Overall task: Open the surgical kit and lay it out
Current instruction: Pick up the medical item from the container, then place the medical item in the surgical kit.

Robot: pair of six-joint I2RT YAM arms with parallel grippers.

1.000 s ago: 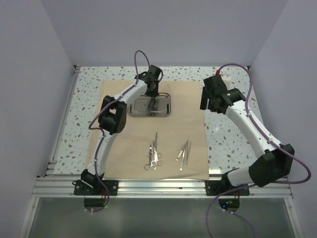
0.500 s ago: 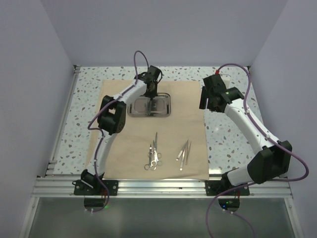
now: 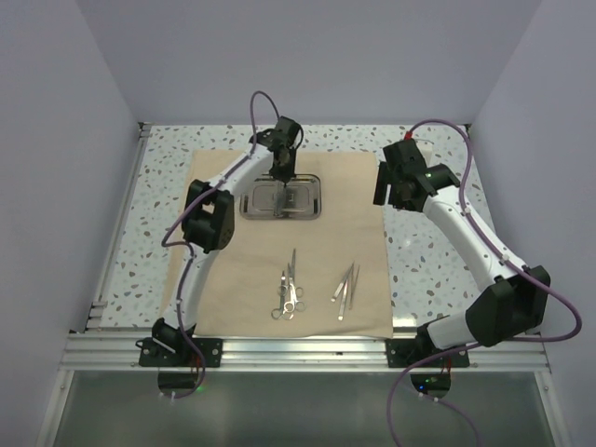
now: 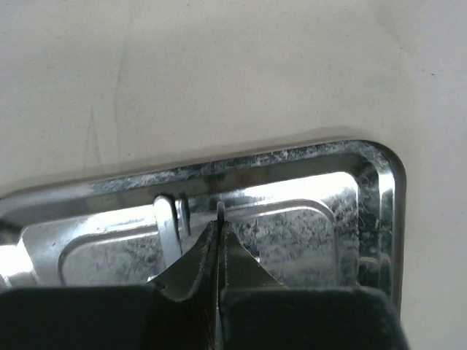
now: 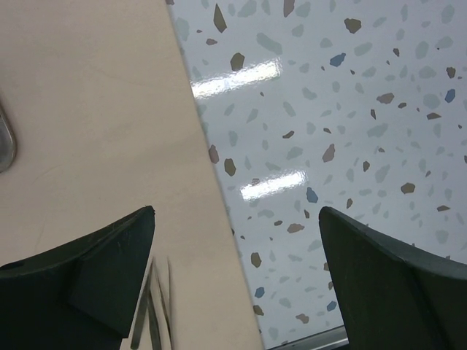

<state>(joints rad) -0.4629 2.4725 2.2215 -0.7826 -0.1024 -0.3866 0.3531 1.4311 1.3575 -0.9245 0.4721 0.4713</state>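
The surgical kit's tan cloth point(image 3: 233, 270) lies spread flat, with the shiny steel tray point(image 3: 312, 200) at its far middle. My left gripper point(image 3: 279, 182) reaches down into the tray point(image 4: 379, 189). In the left wrist view its jaws point(image 4: 220, 222) are shut on a thin silver instrument whose tip pokes out between them. Another silver piece point(image 4: 168, 226) lies beside it in the tray. Ring-handled scissors and forceps point(image 3: 289, 293) and tweezers point(image 3: 346, 284) rest on the near part of the cloth. My right gripper point(image 5: 237, 210) hangs open over the cloth's right edge point(image 5: 95, 131), holding nothing.
The speckled tabletop point(image 3: 419, 251) shows around the cloth. Aluminium rails point(image 3: 279, 346) run along the near edge and the left side. Plain walls close in the left, back and right.
The left gripper's jaws closed together inside the tray and the wrist shifted slightly toward the back. The right arm barely moved.
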